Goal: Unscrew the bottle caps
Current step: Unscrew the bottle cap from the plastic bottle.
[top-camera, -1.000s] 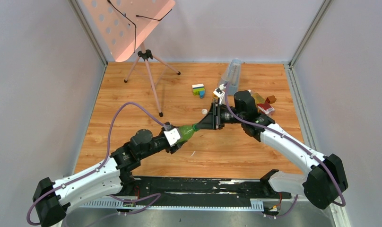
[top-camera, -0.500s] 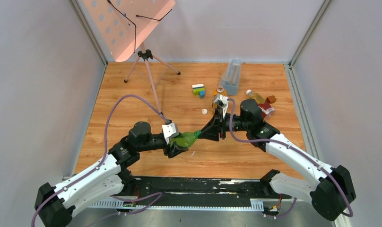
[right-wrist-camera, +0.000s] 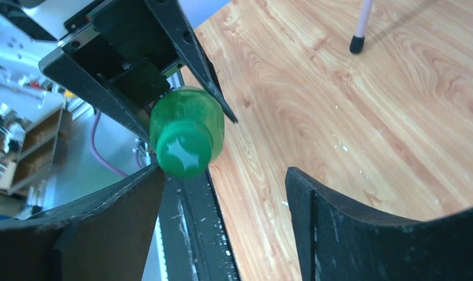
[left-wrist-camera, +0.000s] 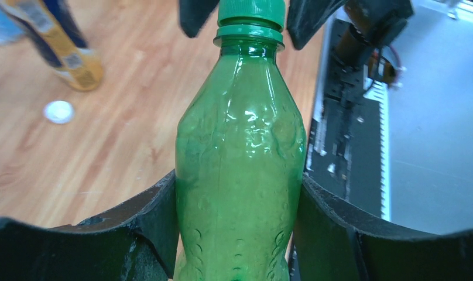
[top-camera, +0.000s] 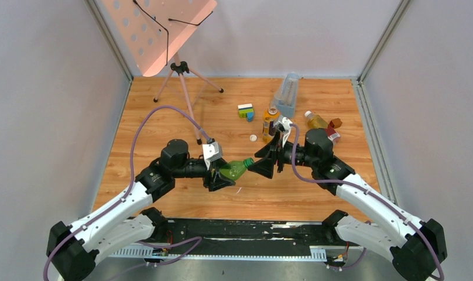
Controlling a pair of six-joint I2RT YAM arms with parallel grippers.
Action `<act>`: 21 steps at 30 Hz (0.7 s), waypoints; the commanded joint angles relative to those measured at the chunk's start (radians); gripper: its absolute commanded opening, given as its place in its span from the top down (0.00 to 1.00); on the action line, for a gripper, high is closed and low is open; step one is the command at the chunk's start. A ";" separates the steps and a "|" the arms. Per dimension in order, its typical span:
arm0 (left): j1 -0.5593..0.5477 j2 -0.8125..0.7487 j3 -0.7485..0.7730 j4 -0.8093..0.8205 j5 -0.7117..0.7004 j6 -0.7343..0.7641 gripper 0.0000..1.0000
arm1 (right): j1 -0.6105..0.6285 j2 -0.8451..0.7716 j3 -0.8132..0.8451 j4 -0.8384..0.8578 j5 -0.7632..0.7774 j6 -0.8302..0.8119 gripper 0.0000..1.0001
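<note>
My left gripper (top-camera: 222,174) is shut on the body of the green bottle (top-camera: 235,170), held level above the table with its neck pointing right. From the left wrist, the bottle (left-wrist-camera: 240,146) fills the gap between both fingers. Its green cap (top-camera: 249,161) sits on the neck. My right gripper (top-camera: 259,167) is open just past the cap (right-wrist-camera: 184,149), which lies close beside one finger (right-wrist-camera: 134,199). An amber bottle with a yellow label (top-camera: 270,122) stands behind. Another amber bottle (top-camera: 316,120) with a white cap lies at right. A loose white cap (top-camera: 253,138) rests on the table.
Toy bricks (top-camera: 245,110) and a tall clear container (top-camera: 287,92) sit at the back. A reddish-brown block (top-camera: 336,123) lies at the right edge. A pink stand on a tripod (top-camera: 181,76) occupies the back left. Grey walls enclose the wooden table (top-camera: 164,129).
My right gripper has opened and let go of the green cap, and its arm has drawn back a little to the right. The left arm still holds the bottle, shifted slightly.
</note>
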 commanded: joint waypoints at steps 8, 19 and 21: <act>-0.074 -0.129 -0.096 0.101 -0.397 0.116 1.00 | 0.000 -0.047 0.052 -0.001 0.165 0.400 0.21; -0.151 -0.112 -0.095 0.106 -0.534 0.194 1.00 | 0.000 0.153 0.114 0.033 0.103 0.518 0.39; -0.153 -0.110 -0.095 0.104 -0.533 0.197 1.00 | 0.001 0.176 0.125 0.033 0.083 0.513 0.40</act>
